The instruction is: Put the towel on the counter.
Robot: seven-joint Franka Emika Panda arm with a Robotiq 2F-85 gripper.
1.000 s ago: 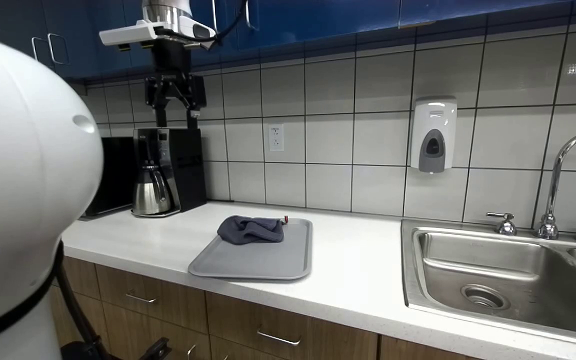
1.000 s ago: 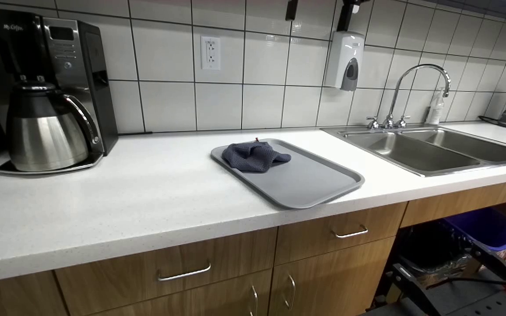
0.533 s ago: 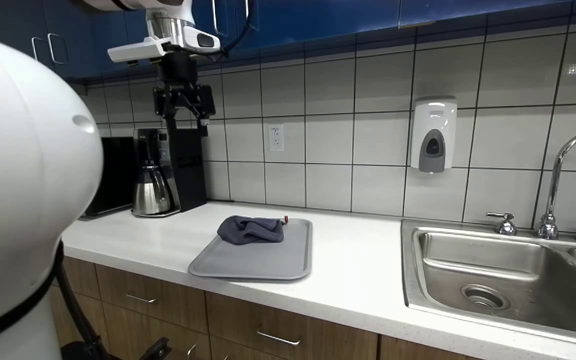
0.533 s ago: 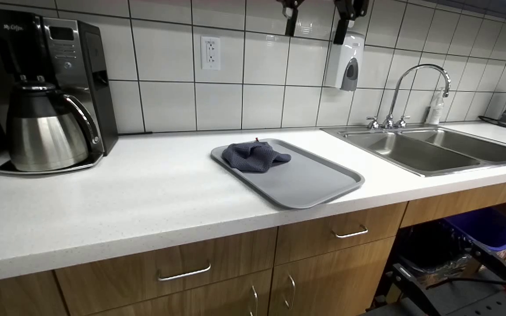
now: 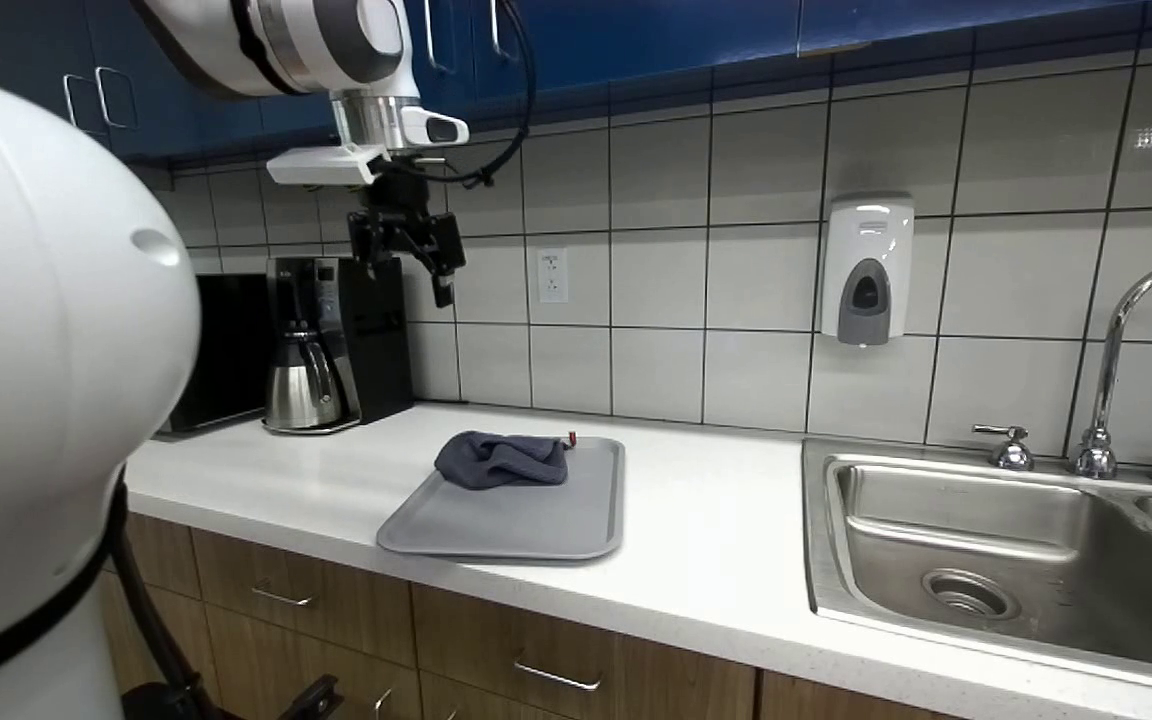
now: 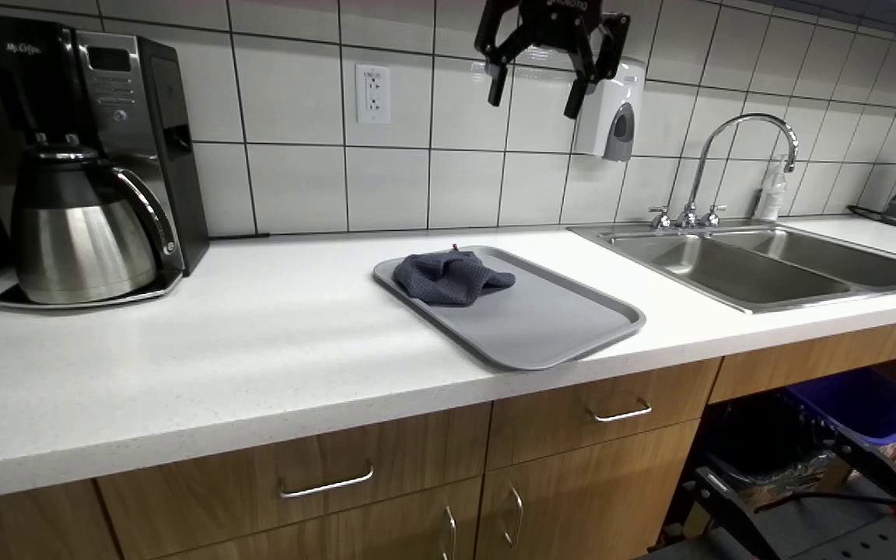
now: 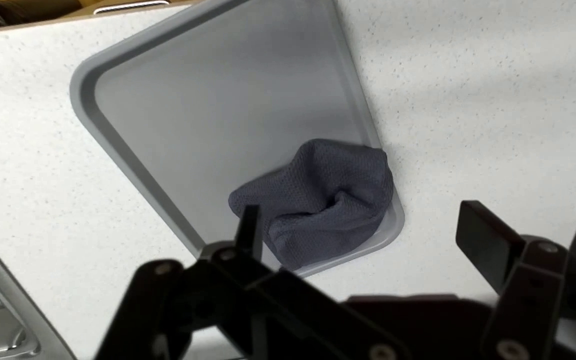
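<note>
A crumpled dark grey-blue towel lies at the back corner of a grey tray, in both exterior views: towel [image 5: 501, 462], [image 6: 448, 278] and tray [image 5: 536, 525], [image 6: 557, 327]. The tray stands on the white counter [image 5: 706, 540], [image 6: 261, 350]. In the wrist view the towel [image 7: 328, 195] covers part of the tray's rim; the tray [image 7: 193, 110] and bare counter [image 7: 468, 100] show around it. My gripper [image 5: 408, 282], [image 6: 535, 99], [image 7: 360, 215] is open and empty, well above the counter. In the wrist view its left finger overlaps the towel's edge; the right finger is over bare counter.
A coffee maker [image 5: 376, 340], [image 6: 172, 140] with a steel carafe stands beside the tray. A steel sink [image 5: 936, 500], [image 6: 728, 264] with a faucet lies on the other side. A soap dispenser [image 5: 868, 270], [image 6: 611, 109] hangs on the tiled wall. Blue cabinets [image 5: 636, 40] overhang the counter.
My gripper has come down and moved rightward in an exterior view, away from in front of the coffee maker's top. It stays open. The towel and tray have not moved.
</note>
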